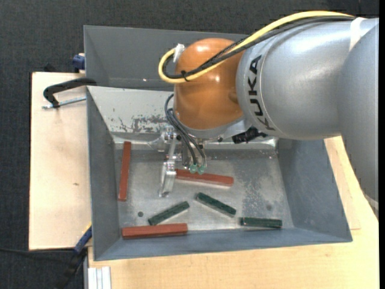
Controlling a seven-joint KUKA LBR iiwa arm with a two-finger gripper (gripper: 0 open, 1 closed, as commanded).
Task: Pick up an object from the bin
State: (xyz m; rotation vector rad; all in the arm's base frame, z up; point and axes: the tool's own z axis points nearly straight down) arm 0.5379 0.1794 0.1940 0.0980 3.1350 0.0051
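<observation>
Camera view places the tool (171, 182) low over the floor of the grey metal bin (100, 179), a little left of the floor's middle and closer to the far edge than to the near one. Whether the tool is released or clenched cannot be told from this angle.

Right at the tool lies the middle red-brown bar (207, 179). It lies flat and roughly parallel to the far edge, and its left end reaches the tool; whether the two touch is unclear. Nothing can be seen gripped in the tool.

Just nearer the bin's near edge lie two slanted sticks, apart from each other. The first dark green stick (215, 203) is below the middle bar, and the second dark green stick (169, 213) is below the tool. A third dark green stick (261, 223) lies flat towards the near right corner, well apart from the others.

A long red-brown bar (154, 230) runs along the near edge by the near left corner. Another red-brown bar (124, 170) lies along the left edge, pointing from far to near.

Above the tool sits the orange cover (204, 86) of the wrist, with a yellow cable (180, 71) looping over it, and the silver arm (313, 77) comes in across the bin's right side.
</observation>
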